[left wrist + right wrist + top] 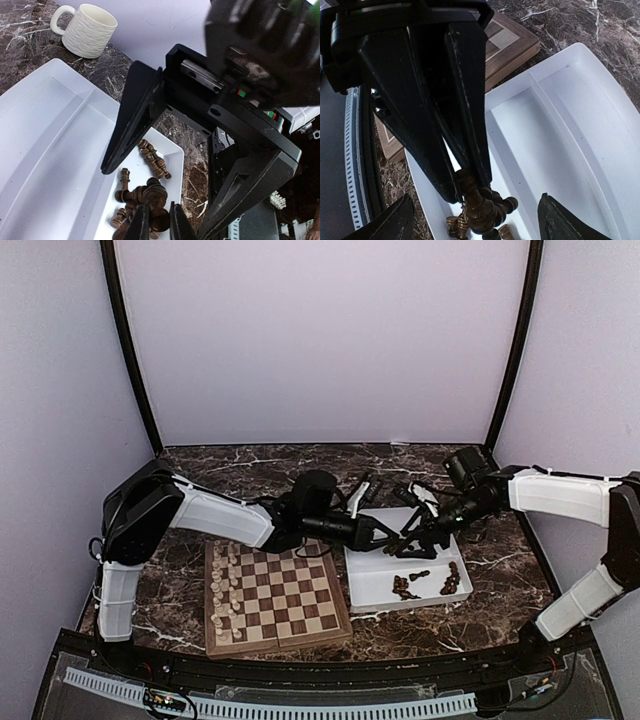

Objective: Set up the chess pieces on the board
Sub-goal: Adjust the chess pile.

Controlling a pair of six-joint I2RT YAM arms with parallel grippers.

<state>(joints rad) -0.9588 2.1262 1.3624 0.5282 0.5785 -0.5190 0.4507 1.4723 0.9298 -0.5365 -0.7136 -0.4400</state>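
At the left of the overhead view I see the chessboard point(290, 595) lying flat on the marble-patterned table point(500, 560), just ahead of the left arm's base. The cream chessmen point(225, 595) stand in two files along its left edge, so I judge that side set up. The opposite edge of the chessboard shows bare squares only, and I can see no dark piece anywhere on it. Next to the right, the left gripper point(159, 215) hangs above the near compartment of the white tray point(375, 570). Its fingers are pressed together on a single dark chessman point(155, 191), which is held clear of the tray floor. I cannot tell which piece it is. The loose dark chessmen point(405, 587) lie in a heap in the tray directly below, with a further row against the tray's right wall. Furthest right, the right gripper point(475, 200) faces the left one with its fingers spread wide, one on either side of the pinched chessman and touching nothing. My judgement is that the task is about half complete. The whole dark set is yet to be placed, and the piece in hand needs carrying left across to the chessboard's bare right-hand files.
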